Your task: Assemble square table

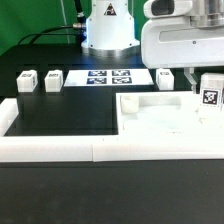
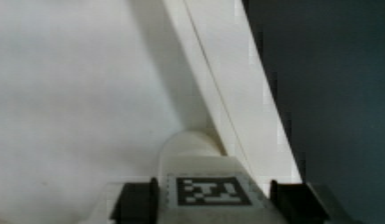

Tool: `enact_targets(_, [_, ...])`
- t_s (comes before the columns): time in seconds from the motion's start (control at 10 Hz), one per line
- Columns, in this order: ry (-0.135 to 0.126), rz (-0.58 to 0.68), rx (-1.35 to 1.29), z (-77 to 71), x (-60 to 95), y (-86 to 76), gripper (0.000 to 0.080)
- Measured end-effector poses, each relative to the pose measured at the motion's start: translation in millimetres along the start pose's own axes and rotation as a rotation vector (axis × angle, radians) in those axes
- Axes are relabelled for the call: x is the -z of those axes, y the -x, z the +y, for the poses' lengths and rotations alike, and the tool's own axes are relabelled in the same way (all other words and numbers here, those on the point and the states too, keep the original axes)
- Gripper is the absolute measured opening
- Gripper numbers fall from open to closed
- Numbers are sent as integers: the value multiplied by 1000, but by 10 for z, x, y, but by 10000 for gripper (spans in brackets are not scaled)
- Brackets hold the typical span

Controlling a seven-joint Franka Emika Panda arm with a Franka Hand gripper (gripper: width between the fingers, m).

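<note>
The white square tabletop (image 1: 158, 120) lies flat at the exterior view's right, against the border wall. My gripper (image 1: 207, 88) is shut on a white leg post (image 1: 210, 95) with a black-white tag and holds it upright over the tabletop's near right corner. In the wrist view the leg post (image 2: 210, 185) sits between my two dark fingers (image 2: 132, 203), above the tabletop (image 2: 82, 100) near its edge. Three more leg posts stand on the table behind: two (image 1: 25, 80) (image 1: 52, 78) at the left and one (image 1: 165, 77) near my gripper.
A long low white border wall (image 1: 50, 148) runs along the front and left. The marker board (image 1: 108, 77) lies flat at the back middle. The robot base (image 1: 108, 30) stands behind it. Black table surface (image 2: 331, 80) shows beside the tabletop.
</note>
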State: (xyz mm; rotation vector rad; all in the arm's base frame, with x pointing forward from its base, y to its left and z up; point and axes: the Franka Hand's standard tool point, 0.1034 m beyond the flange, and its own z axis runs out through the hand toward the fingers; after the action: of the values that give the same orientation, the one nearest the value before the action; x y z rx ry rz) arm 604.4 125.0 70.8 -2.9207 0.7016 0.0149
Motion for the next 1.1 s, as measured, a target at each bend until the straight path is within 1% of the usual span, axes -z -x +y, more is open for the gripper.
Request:
enact_targets(0.2, [-10, -7, -162, -4, -8, 1, 297])
enact_targets(0.4, [-30, -18, -408, 3, -31, -62, 295])
enact_targets(0.5, [-63, -39, -582, -1, -39, -96, 294])
enact_targets(0.6, [-102, -60, -745, -13, -44, -123, 294])
enact_targets(0.7, [-133, -81, -951, -45, -40, -150, 294])
enact_targets(0.8, [-141, -94, -1034, -45, -38, -161, 294])
enact_targets(0.9, [-139, -97, -1056, -57, -42, -147, 294])
enact_targets(1.0, [-139, -95, -1033, -59, -43, -145, 351])
enact_targets(1.1, [-140, -93, -1003, -58, -43, -146, 537])
